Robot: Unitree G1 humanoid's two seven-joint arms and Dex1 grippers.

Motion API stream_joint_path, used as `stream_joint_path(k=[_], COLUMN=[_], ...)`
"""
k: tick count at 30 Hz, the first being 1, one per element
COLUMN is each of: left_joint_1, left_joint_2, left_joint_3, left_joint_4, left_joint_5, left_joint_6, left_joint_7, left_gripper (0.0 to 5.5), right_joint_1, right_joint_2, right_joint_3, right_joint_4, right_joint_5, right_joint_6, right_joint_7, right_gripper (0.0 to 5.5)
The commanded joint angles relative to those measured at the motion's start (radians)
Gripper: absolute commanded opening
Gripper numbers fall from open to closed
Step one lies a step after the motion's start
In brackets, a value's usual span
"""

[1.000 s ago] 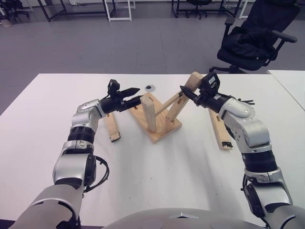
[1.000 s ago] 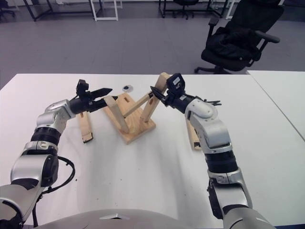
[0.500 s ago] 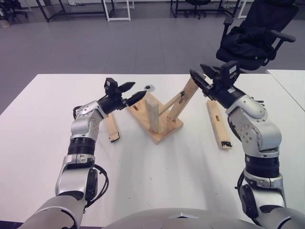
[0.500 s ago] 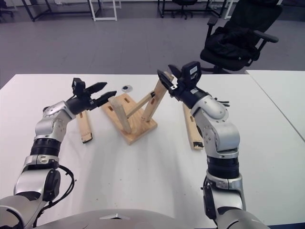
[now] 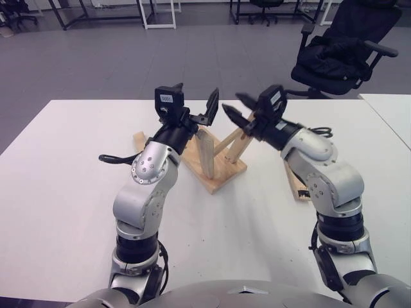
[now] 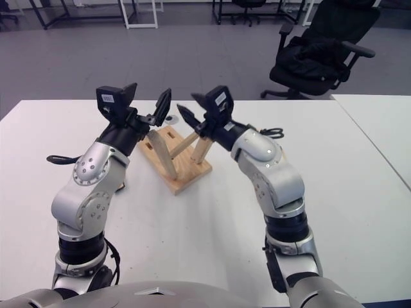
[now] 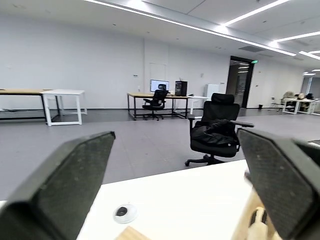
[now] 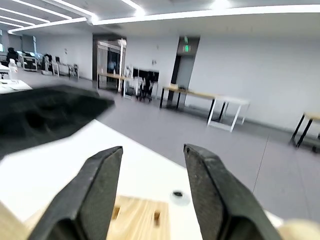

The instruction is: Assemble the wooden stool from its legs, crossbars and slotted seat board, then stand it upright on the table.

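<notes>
Left gripper [image 5: 196,106] and right gripper [image 5: 236,108] hover, jaws released and empty, over the half-built stool [image 5: 215,168] seat-down on the table [image 5: 58,167]; we reckon leg-fitting continues, next moving the right gripper to the crossbar between the standing legs.

A pale wooden slotted seat board [image 5: 221,174] lies mid-frame on the white table [image 5: 58,167], with two square wooden legs [image 5: 205,154] standing from it. Just above centre, the left gripper [image 5: 199,97] and right gripper [image 5: 232,102] hang with fingers spread, tips near each other. A loose wooden leg [image 5: 295,185] lies right of centre.
</notes>
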State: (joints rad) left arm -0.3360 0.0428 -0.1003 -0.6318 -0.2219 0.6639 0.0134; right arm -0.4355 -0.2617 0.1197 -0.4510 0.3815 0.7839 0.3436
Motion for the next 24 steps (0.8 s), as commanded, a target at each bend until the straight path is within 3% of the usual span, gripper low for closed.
stream_joint_path(k=[1, 10, 24], left_joint_1=[0.062, 0.077, 0.075], left_joint_2=[0.041, 0.052, 0.077], left_joint_3=[-0.032, -0.085, -0.09], left_joint_4=[0.032, 0.082, 0.155], left_joint_5=[0.083, 0.161, 0.236], left_joint_6=[0.043, -0.013, -0.099], left_joint_7=[0.026, 0.015, -0.006], left_gripper=[4.5, 4.5, 4.5], right_joint_1=[0.023, 0.007, 0.12], right_joint_2=[0.032, 0.127, 0.132], right_joint_3=[0.023, -0.083, -0.083], right_joint_4=[-0.007, 0.024, 0.054], right_joint_5=[0.005, 0.047, 0.07], right_joint_6=[0.097, 0.368, 0.45], right_joint_7=[-0.046, -0.177, -0.178], right_gripper=[2.27, 2.27, 2.27])
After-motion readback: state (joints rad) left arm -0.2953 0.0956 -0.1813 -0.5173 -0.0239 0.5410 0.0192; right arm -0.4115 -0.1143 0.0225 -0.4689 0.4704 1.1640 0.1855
